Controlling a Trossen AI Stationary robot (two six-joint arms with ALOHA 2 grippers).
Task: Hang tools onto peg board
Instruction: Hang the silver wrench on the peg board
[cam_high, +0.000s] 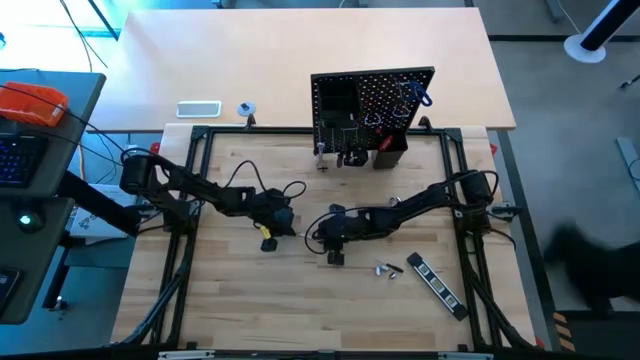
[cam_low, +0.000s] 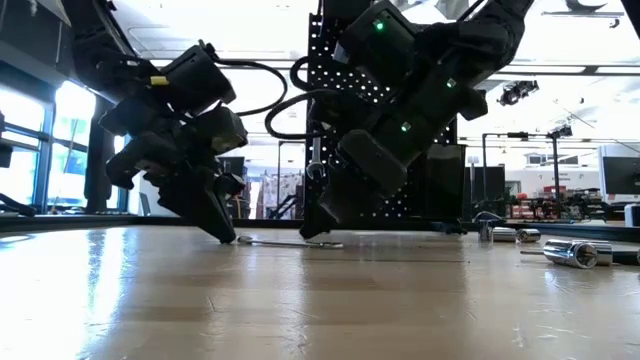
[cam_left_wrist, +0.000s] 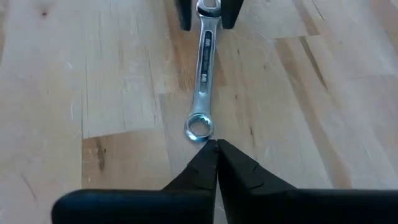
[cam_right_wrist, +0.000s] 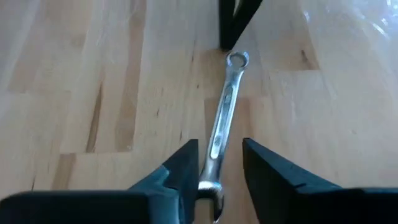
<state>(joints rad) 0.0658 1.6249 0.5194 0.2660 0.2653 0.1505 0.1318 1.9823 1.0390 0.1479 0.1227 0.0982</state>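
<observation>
Wrench (cam_left_wrist: 203, 74) lies flat on the table (cam_high: 300, 310) between our two grippers, mid-table, near of the peg board (cam_high: 372, 110). On the left, our left gripper (cam_left_wrist: 216, 148) is shut tight, its tips down at the ring end, seemingly pinching or pinning that rim, though we cannot tell which. To the right, our right gripper (cam_right_wrist: 219, 163) straddles the open-jaw end, fingers parted either side without squeezing. We judge this a handover, so the ring can reach a hook.
</observation>
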